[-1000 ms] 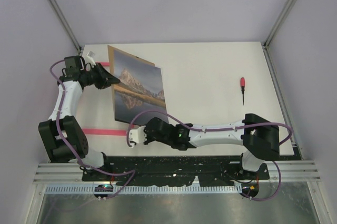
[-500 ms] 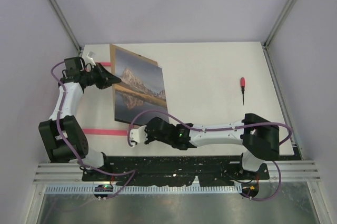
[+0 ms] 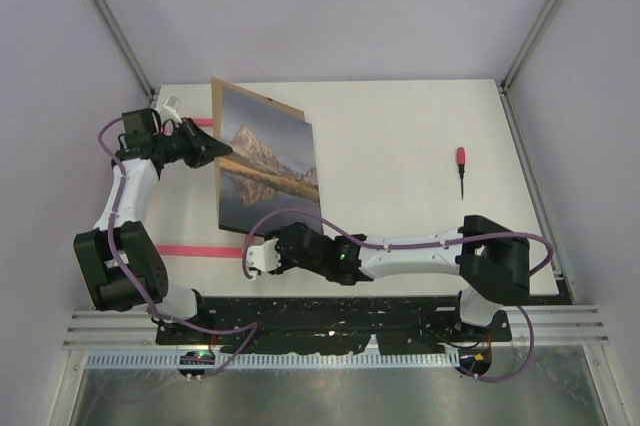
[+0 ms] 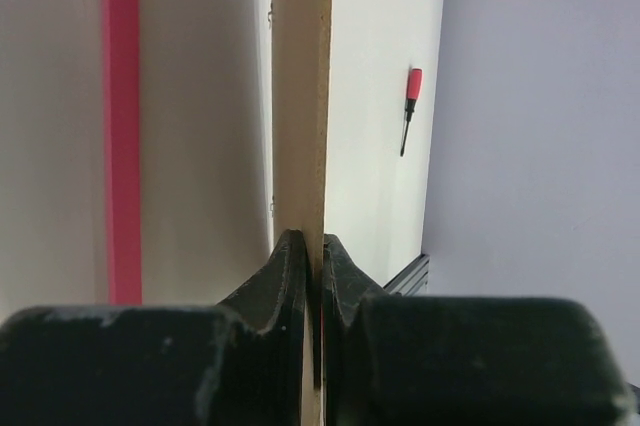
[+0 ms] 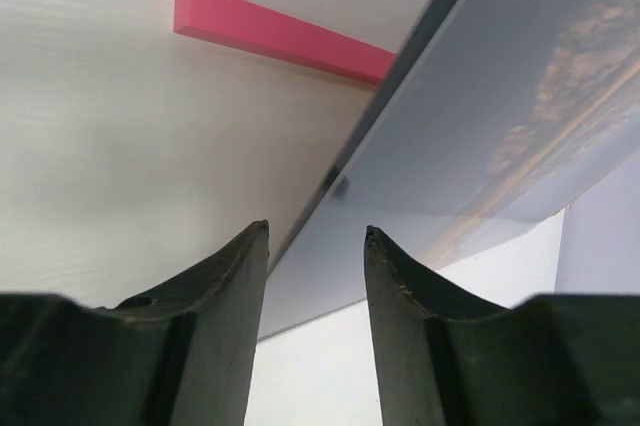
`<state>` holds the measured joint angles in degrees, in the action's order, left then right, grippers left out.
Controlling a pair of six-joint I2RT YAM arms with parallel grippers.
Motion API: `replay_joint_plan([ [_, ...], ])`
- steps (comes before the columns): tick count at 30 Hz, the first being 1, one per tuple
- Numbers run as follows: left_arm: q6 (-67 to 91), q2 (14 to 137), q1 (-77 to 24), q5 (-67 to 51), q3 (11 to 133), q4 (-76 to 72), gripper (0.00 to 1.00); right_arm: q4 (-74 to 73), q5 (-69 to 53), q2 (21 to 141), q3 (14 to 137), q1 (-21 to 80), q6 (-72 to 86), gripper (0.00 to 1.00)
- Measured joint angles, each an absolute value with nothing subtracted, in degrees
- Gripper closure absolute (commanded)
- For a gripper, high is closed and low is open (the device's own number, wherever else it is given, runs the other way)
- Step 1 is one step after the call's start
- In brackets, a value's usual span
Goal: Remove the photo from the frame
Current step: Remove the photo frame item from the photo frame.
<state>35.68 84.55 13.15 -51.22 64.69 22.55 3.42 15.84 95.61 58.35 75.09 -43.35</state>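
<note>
Brown board (image 4: 300, 96), photo (image 3: 268, 161) — left hand (image 4: 313, 281) pinching.

Bright, even, diffuse light leaves only faint shadows. In both wrist views the dark fingers (image 4: 285, 281) at 6 o'clock are blurred; the photo (image 5: 520, 116) at 3 o'clock looks hazy.

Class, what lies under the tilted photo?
The pink frame lies flat on the table beneath the photo. Only strips at its left and one corner show; the rest is covered.
</note>
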Motion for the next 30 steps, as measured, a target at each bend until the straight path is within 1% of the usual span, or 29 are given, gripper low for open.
replay_joint_plan([
  [1, 35.73, 84.47, 13.15, -51.4, 64.66, 22.44, 0.98, 3.22, 15.75, 95.66, 58.39, 74.96, -43.22, 0.42],
  [2, 35.92, 84.38, 13.15, -51.68, 64.69, 22.35, 0.99, 2.76, 15.35, 95.66, 58.5, 74.74, -42.85, 0.36],
  [3, 36.21, 84.23, 13.15, -51.88, 64.66, 22.35, 0.99, 2.24, 15.0, 95.66, 58.65, 74.41, -42.59, 0.35],
  [7, 37.15, 83.79, 13.15, -52.71, 64.66, 21.91, 1.0, -2.22, 11.0, 95.53, 60.62, 72.14, -39.33, 0.33],
  [10, 37.52, 83.72, 13.21, -53.21, 64.62, 21.34, 1.0, -7.07, 4.8, 94.74, 63.0, 68.38, -35.73, 0.32],
  [12, 37.89, 83.72, 13.32, -53.74, 64.51, 21.08, 1.0, -11.25, -1.89, 93.32, 65.01, 64.25, -32.71, 0.32],
  [14, 38.61, 83.72, 13.54, -54.24, 64.42, 20.6, 1.0, -15.35, -9.89, 91.2, 67.2, 58.83, -29.56, 0.3],
  [15, 38.89, 83.72, 13.67, -54.28, 64.4, 20.03, 1.0, -17.37, -13.98, 90.0, 68.27, 55.68, -27.83, 0.27],
  [16, 39.2, 83.72, 13.74, -54.33, 64.38, 19.55, 1.0, -19.09, -19.31, 88.49, 69.52, 51.44, -25.87, 0.27],
  [20, 40.62, 83.72, 14.26, -54.46, 64.36, 18.02, 1.0, -20.18, -32.49, 85.32, 72.18, 37.3, -18.79, 0.27],
  [24, 42.11, 83.72, 14.26, -54.74, 64.18, 17.26, 1.0, -19.77, -46.13, 87.33, 73.63, 25.58, -11.44, 0.27],
  [27, 42.94, 83.72, 14.26, -55.09, 63.92, 16.67, 1.0, -19.77, -54.3, 91.55, 73.34, 22.2, -8.05, 0.26],
  [30, 43.2, 83.72, 14.39, -55.24, 63.77, 16.43, 1.0, -21.56, -59.44, 94.8, 72.38, 22.79, -7.88, 0.24],
])
